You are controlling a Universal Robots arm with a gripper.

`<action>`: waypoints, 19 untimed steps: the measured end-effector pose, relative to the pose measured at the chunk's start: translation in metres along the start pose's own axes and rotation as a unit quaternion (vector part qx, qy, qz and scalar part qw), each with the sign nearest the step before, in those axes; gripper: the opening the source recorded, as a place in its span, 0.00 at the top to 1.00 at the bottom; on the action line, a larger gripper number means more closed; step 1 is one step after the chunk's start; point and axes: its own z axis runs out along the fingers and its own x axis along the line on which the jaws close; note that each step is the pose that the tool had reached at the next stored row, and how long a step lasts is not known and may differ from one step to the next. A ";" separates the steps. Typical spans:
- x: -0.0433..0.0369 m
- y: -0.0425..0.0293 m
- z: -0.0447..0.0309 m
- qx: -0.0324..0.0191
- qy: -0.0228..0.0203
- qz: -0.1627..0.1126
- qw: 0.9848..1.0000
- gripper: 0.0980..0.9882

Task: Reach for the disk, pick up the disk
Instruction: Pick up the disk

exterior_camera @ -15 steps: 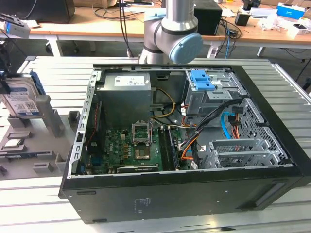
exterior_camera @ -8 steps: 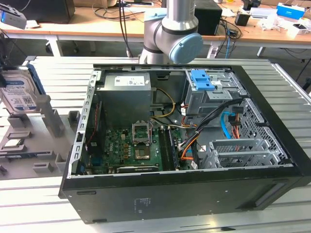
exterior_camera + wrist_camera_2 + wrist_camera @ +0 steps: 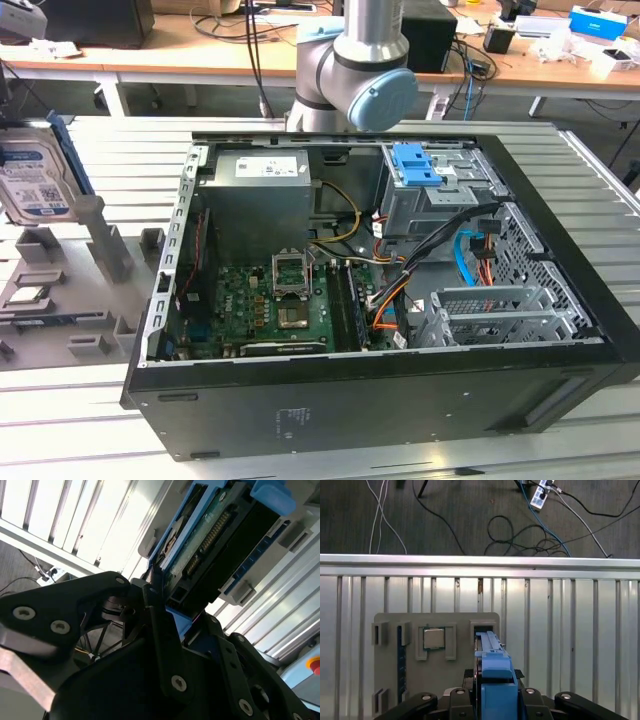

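Your gripper (image 3: 172, 609) is clamped on the disk (image 3: 210, 545), a finger on each blue edge; the disk (image 3: 35, 180) stands upright at the exterior view's left, over the grey holder (image 3: 60, 290), well apart from the open computer case (image 3: 400, 400); whether it touches the holder's slot, you cannot tell.

The disk (image 3: 35, 180) stands upright on edge at the exterior view's left, above a grey holder block (image 3: 40, 250); silver face, white-and-blue label, blue carrier frame on its edges; edge-on in the first wrist view; green circuit-board side shows in the second wrist view.
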 end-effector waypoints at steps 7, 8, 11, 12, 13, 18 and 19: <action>-0.0001 0.0003 -0.0150 0.000 0.000 0.000 1.000 0.70; -0.0001 0.0003 -0.0167 0.000 0.000 0.000 1.000 0.70; -0.0002 0.0004 -0.0217 0.000 0.000 0.000 1.000 0.70; -0.0002 0.0005 -0.0237 0.000 0.000 0.000 1.000 0.70; -0.0002 0.0005 -0.0258 0.000 0.000 0.000 1.000 0.70; -0.0004 0.0007 -0.0401 0.000 0.000 0.000 1.000 0.70; -0.0004 0.0008 -0.0419 0.000 0.000 0.000 1.000 0.70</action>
